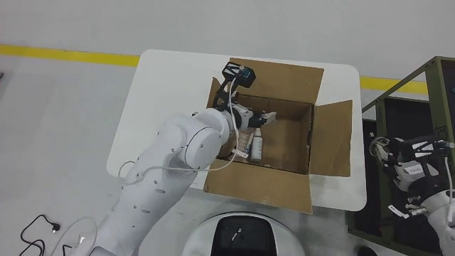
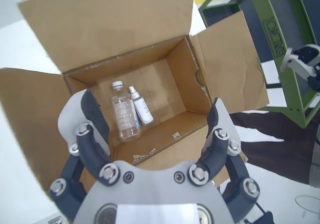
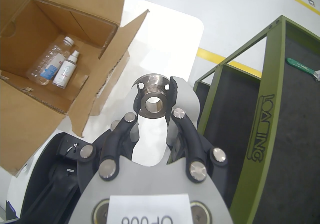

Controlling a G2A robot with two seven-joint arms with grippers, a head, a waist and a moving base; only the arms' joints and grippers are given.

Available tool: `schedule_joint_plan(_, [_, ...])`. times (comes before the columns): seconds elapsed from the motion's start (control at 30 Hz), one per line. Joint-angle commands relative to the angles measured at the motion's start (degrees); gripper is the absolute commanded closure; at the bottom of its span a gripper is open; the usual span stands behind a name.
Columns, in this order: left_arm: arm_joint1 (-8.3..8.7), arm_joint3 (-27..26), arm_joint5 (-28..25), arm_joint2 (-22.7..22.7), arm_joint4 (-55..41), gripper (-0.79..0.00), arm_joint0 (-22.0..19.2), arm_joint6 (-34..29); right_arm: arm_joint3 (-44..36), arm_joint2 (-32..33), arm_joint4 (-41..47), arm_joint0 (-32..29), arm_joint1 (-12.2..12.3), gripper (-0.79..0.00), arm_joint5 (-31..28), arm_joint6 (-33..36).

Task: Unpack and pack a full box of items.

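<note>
We hold left tool [image 2: 151, 98] apart over the box [image 2: 105, 22], we think to reach the water bottle [image 2: 125, 115] lying inside | right tool [image 3: 154, 90] clamped on metal bushing [image 3: 152, 104] between box and green cart [image 3: 265, 90], likely for transfer.

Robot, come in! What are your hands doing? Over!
Left gripper open above cardboard box. Right gripper shut on metal bushing. Water bottle, spray bottle in box.

lettering: green rack [image 3: 265, 120] side | printed tag [image 3: 150, 208]: right wrist plate [image 3: 150, 180] | labels: water bottle [image 3: 47, 66], spray bottle [image 3: 65, 72], unreadable
</note>
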Motion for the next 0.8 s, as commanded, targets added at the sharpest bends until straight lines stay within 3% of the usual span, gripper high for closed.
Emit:
schedule_joint_plan(0.0, [0.32, -2.0, 0.8, -1.6, 1.8, -0.785, 1.4, 0.1, -1.1, -1.4, -0.1, 0.5, 0.1, 0.000, -0.4, 0.0])
schedule_joint_plan(0.13, [0.68, -3.7, 2.0, -4.2, 2.9, -0.785, 2.7, 0.0, -1.1, -5.1, -0.4, 3.4, 0.4, 0.000, -2.8, -0.2])
schedule_joint_plan(0.4, [0.68, -3.7, 2.0, -4.2, 2.9, -0.785, 2.7, 0.0, -1.1, -15.9, -4.5, 11.8, 1.2, 0.000, -5.4, 2.4])
schedule_joint_plan(0.53, [0.68, -3.7, 2.0, -4.2, 2.9, -0.785, 2.7, 0.0, -0.6, -23.7, -8.0, 14.7, 1.2, 0.000, -3.4, 4.7])
schedule_joint_plan(0.77, [0.87, -4.2, 1.6, -5.5, 3.3, -0.785, 4.7, 2.8, 9.5, -37.8, -19.2, 21.8, 0.6, 0.000, 0.3, 4.5])
